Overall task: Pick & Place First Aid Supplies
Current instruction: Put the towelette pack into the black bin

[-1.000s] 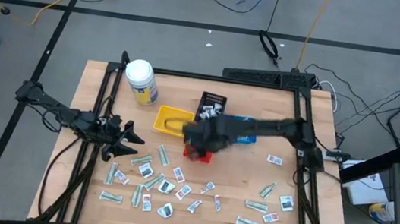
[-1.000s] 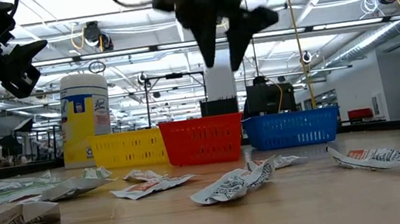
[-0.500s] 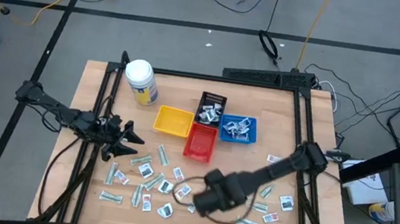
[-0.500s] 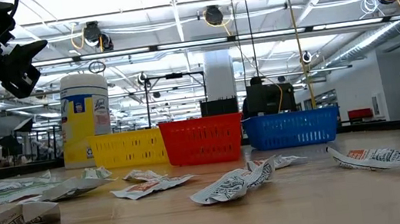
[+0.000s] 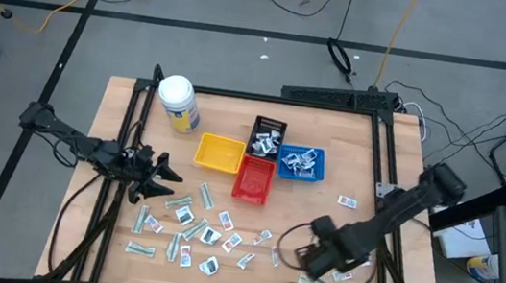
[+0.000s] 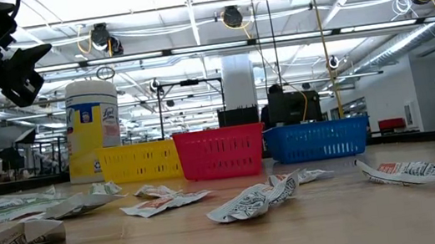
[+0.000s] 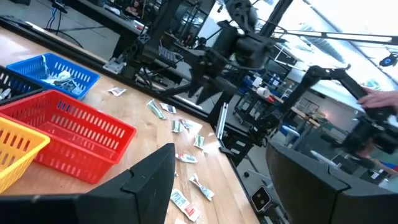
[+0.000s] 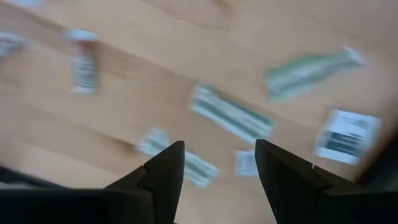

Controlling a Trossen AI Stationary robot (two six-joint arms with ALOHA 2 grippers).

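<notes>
Supplies, near strip: first aid packets [image 5: 186, 228] lie loose on the bare desk [image 5: 130, 117] from 8 o'clock round to 4 o'clock of its middle, taking 12 o'clock as the far edge in the overhead view. At table height a crumpled one [image 6: 253, 201] sits nearest, with a red-marked slip [image 6: 407, 170] at 3 o'clock of it.
Supplies, right cluster: pale green-grey wrappers [image 8: 231, 114], a white square with dark print [image 8: 344, 137] and a small slip [image 8: 83, 61] lie flat and apart from one another under the right wrist.
Right jaws: released, both fingers [image 8: 158, 180] spread with nothing between them, hovering above the right cluster at 5 o'clock of the desk, not touching any packet.
Right arm [image 5: 397, 210]: reaches in from the 3 o'clock edge, slanting toward the near side.
Left jaws: released and empty, fingers [image 7: 149, 183] wide apart, held above the desk at 9 o'clock, just beyond the left packets.
Left arm [image 5: 79, 142]: comes in from outside the 9 o'clock edge.
Single packet [image 5: 349, 203]: alone at 3 o'clock, between the right cluster and the trays.
Trays: red tray [image 5: 253, 182] at the middle, yellow tray [image 5: 217, 153] at its 10 o'clock, blue tray [image 5: 302, 163] at its 2 o'clock, black tray [image 5: 268, 136] at its 12 o'clock; the blue and black ones hold packets.
Jar: white jar with a yellow label [image 5: 178, 102] stands upright at 11 o'clock, farthest back.
</notes>
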